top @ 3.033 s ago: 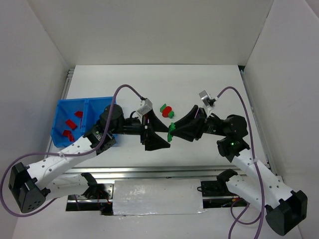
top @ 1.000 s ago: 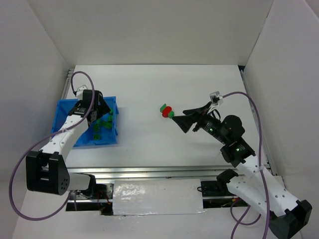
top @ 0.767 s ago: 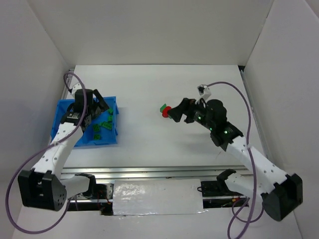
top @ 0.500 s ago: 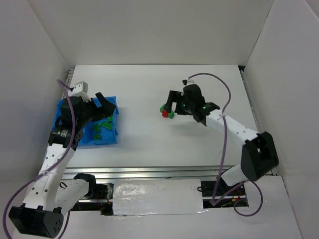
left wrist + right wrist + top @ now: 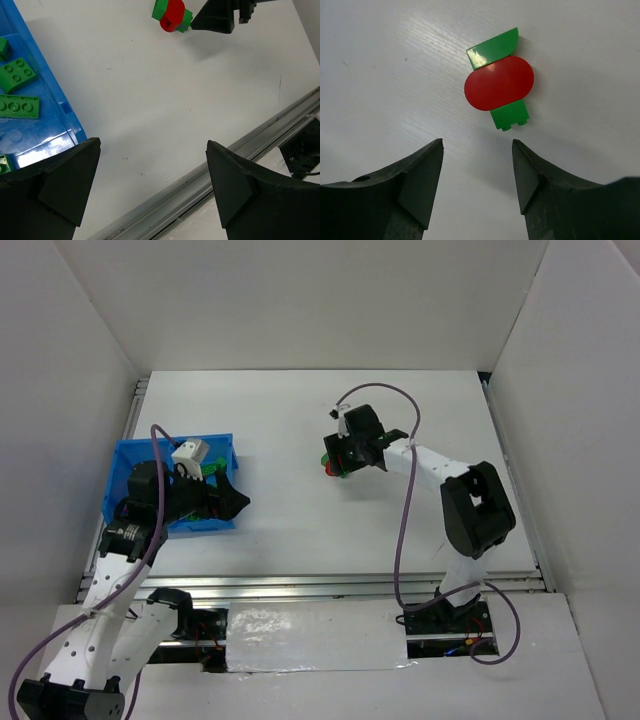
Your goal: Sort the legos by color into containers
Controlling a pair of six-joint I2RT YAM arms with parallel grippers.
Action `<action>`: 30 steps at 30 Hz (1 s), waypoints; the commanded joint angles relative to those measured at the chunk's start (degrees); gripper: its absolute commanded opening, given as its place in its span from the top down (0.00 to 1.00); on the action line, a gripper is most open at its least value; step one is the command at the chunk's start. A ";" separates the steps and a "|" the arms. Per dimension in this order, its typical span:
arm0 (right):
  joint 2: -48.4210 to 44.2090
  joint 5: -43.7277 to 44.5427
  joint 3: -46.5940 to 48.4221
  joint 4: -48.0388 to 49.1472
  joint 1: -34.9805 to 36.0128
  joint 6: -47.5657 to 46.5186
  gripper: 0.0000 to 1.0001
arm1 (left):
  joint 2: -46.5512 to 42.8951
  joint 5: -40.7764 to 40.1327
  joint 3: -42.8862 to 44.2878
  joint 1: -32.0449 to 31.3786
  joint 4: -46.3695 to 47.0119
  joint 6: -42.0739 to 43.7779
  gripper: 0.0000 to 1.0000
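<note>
White table (image 5: 380,55), red-and-green lego (image 5: 499,82) just beyond right gripper (image 5: 477,144)

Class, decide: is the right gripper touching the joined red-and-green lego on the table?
Apart. The right wrist view shows bare table between the right gripper and the red-and-green lego.

The right gripper (image 5: 338,457) hovers at the red-and-green lego (image 5: 330,465); the left gripper (image 5: 232,492) overhangs the blue bin (image 5: 122,472).
</note>
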 commanded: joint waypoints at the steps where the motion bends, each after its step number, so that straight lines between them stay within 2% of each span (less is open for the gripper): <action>1: 3.24 -2.45 2.61 0.37 -0.32 -8.24 0.36 | 0.01 3.45 0.05 -0.23 2.70 2.42 0.01; 6: 7.20 1.48 7.96 -4.71 -0.23 -10.01 0.37 | -1.13 4.60 -0.31 -0.93 2.97 2.69 0.00; 21: 13.89 3.52 14.83 -10.79 -1.46 -14.14 0.35 | -1.83 6.97 -0.31 -1.63 3.49 3.21 0.00; 25: 13.79 2.12 13.77 -9.47 -1.99 -15.89 0.35 | -1.31 7.68 -0.22 -1.72 3.50 3.48 0.00; 30: 17.31 -1.83 17.81 -13.42 -2.43 -18.44 0.38 | -1.48 8.20 -0.31 -1.90 3.58 3.57 0.01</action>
